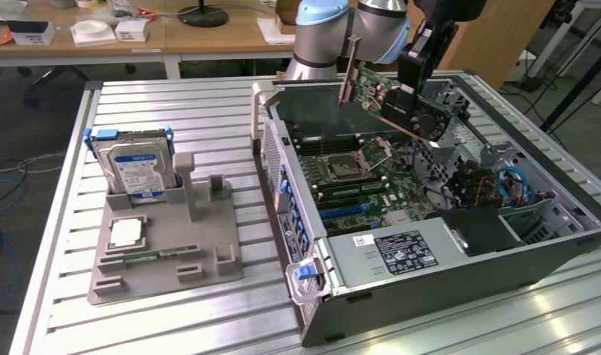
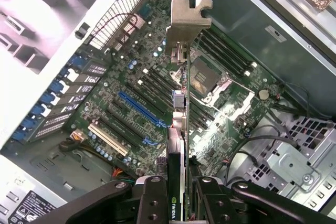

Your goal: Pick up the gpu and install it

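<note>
You had the case (image 1: 477, 285) by the table's (image 1: 182, 325) edge at the exterior view's right, the hard drive's (image 1: 134, 171) holder (image 1: 162, 262) beside it, the gpu (image 1: 403, 103) above the motherboard (image 1: 355, 185).

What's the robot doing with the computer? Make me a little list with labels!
tool: shut on the gpu, above the open computer case
gpu: held in the air, tilted, over the motherboard, not in a slot
hard drive: upright in the grey holder beside the case
</note>
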